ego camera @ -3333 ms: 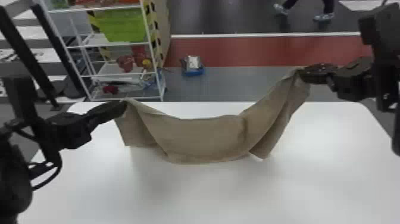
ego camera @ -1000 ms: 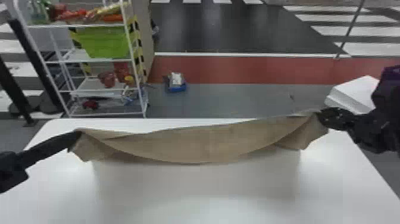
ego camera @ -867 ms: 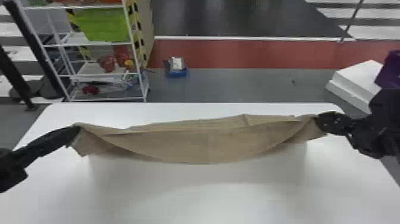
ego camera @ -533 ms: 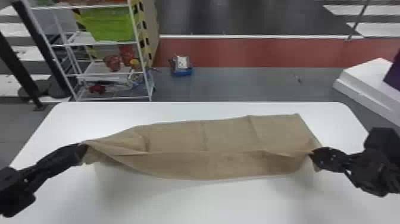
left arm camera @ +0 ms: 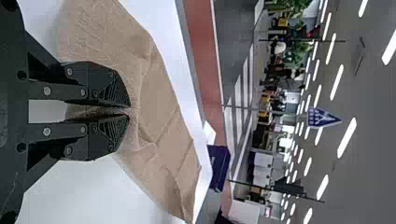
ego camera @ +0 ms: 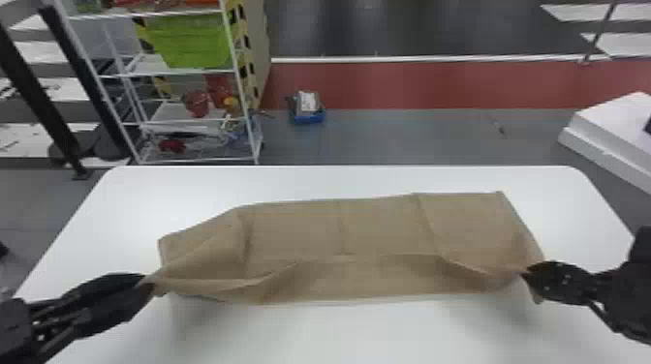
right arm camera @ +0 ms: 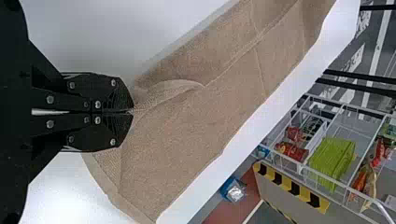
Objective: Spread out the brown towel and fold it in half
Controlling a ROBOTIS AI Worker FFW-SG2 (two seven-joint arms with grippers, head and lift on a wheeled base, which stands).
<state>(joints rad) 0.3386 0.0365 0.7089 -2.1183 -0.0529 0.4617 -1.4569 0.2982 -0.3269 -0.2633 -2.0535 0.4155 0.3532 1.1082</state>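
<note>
In the head view my left gripper (ego camera: 148, 284) is at the near left corner of the brown towel (ego camera: 378, 227), and my right gripper (ego camera: 527, 275) is at its near right corner. The towel's far part lies on the white table, while its near edge is lifted and sags between the two grippers. The left wrist view has my left gripper (left arm camera: 129, 112) starting to open, with a pinch of the towel (left arm camera: 163, 126) still between its fingers. My right gripper (right arm camera: 132, 112) is shut on a gathered bit of towel (right arm camera: 187, 126) in the right wrist view.
The white table (ego camera: 339, 181) shows bare surface around the towel. Behind it stand a white shelf rack (ego camera: 193, 118) with a green bin (ego camera: 191, 41), and a small blue container (ego camera: 307, 109) on the floor. White blocks (ego camera: 610, 130) are at the right.
Both grippers, holding the towel, have come lower and nearer the robot. The towel hung bunched between them at first; it has stretched out and its far part has settled on the table.
</note>
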